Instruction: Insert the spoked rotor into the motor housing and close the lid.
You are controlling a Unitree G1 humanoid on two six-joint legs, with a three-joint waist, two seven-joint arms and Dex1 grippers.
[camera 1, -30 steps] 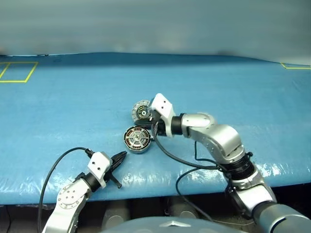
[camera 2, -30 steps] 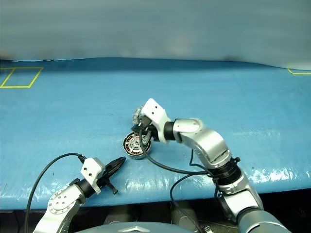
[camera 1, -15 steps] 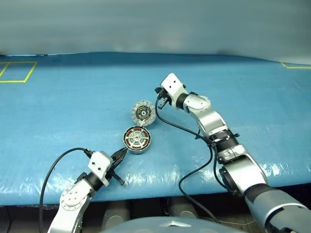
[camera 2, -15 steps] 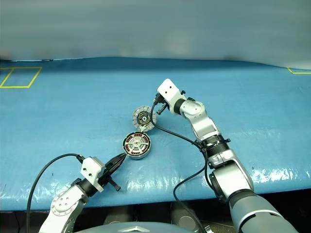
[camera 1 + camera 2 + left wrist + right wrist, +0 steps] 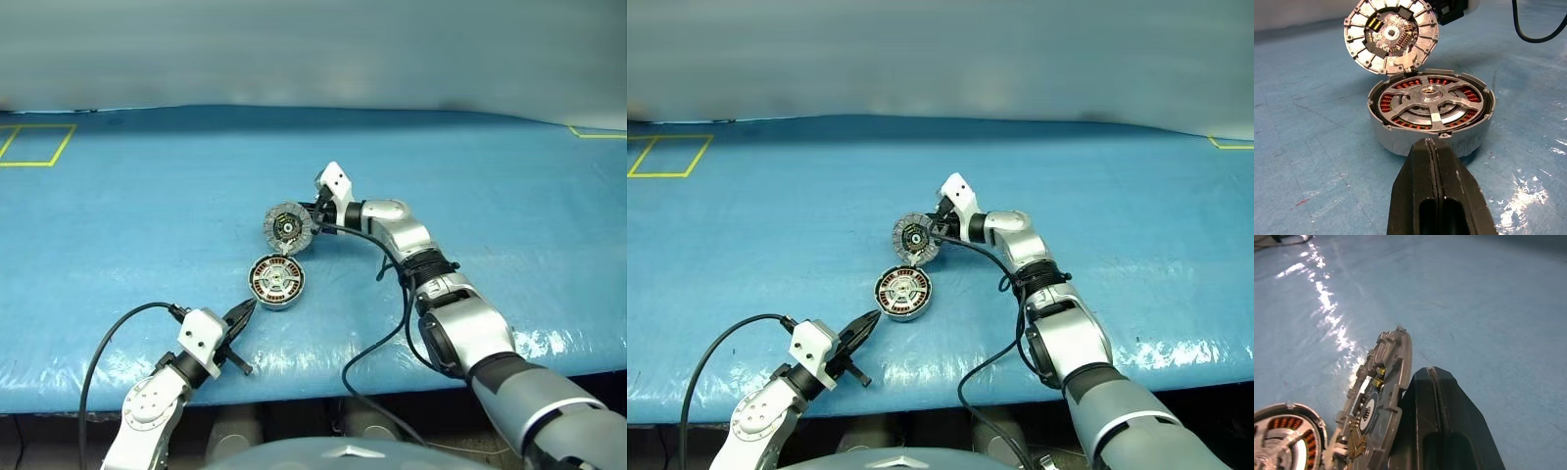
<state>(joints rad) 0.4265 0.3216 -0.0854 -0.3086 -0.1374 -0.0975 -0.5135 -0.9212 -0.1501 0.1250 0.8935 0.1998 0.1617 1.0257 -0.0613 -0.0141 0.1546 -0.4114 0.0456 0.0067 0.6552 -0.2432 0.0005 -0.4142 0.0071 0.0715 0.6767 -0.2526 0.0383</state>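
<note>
We list: spoked rotor seated in motor housing; lid upright; right gripper clenched behind it; left gripper clenched, empty.

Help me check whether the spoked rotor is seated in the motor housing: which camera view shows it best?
The left wrist view: the spoked rotor lies inside the motor housing, copper windings visible between its spokes. Both eye views show it small, from above. The right wrist view catches a cropped edge of the housing beside the raised lid.
</note>
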